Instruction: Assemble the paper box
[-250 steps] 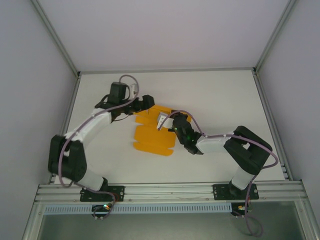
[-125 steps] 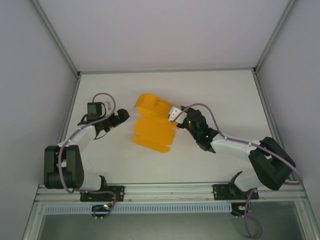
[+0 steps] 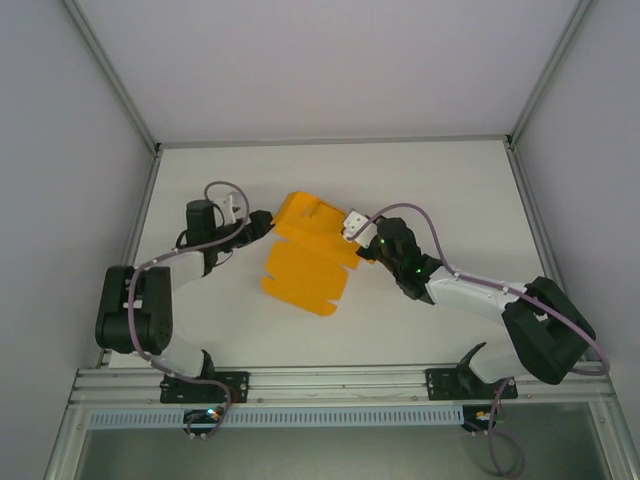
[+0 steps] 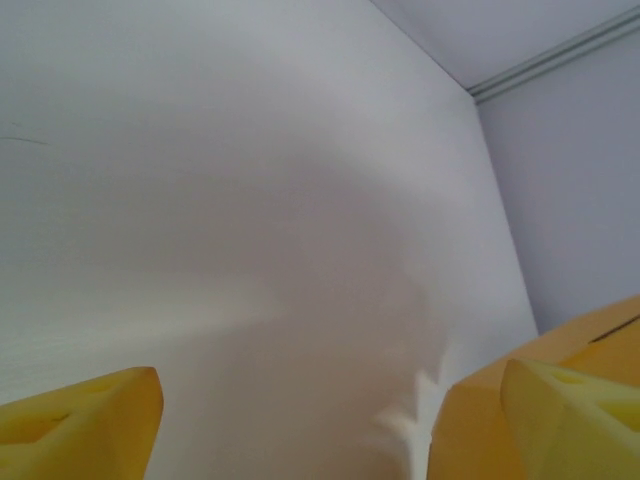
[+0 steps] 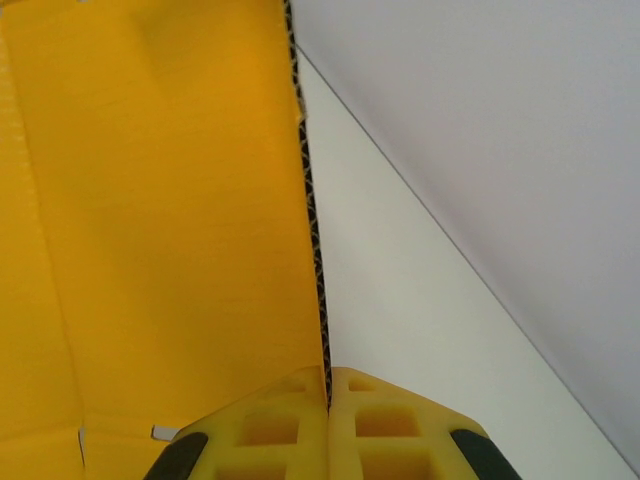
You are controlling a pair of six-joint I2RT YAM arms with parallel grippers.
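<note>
The paper box (image 3: 303,262) is a flat orange die-cut sheet in the middle of the white table, its far part (image 3: 310,218) raised off the surface. My right gripper (image 3: 360,243) is shut on the sheet's right edge; in the right wrist view its yellow fingers (image 5: 270,430) pinch the corrugated edge of the paper box (image 5: 160,220). My left gripper (image 3: 263,222) sits at the sheet's far left corner, open. In the left wrist view its fingers (image 4: 80,420) stand wide apart, with an orange corner of the paper box (image 4: 465,430) just inside the right one.
The white table (image 3: 450,190) is closed in by grey walls on the left, right and far sides. An aluminium rail (image 3: 340,380) carrying both arm bases runs along the near edge.
My left gripper swung out to the left, then came back to the sheet's far left corner. My right gripper has kept its grip and drawn back rightward; the sheet's far part has lifted.
</note>
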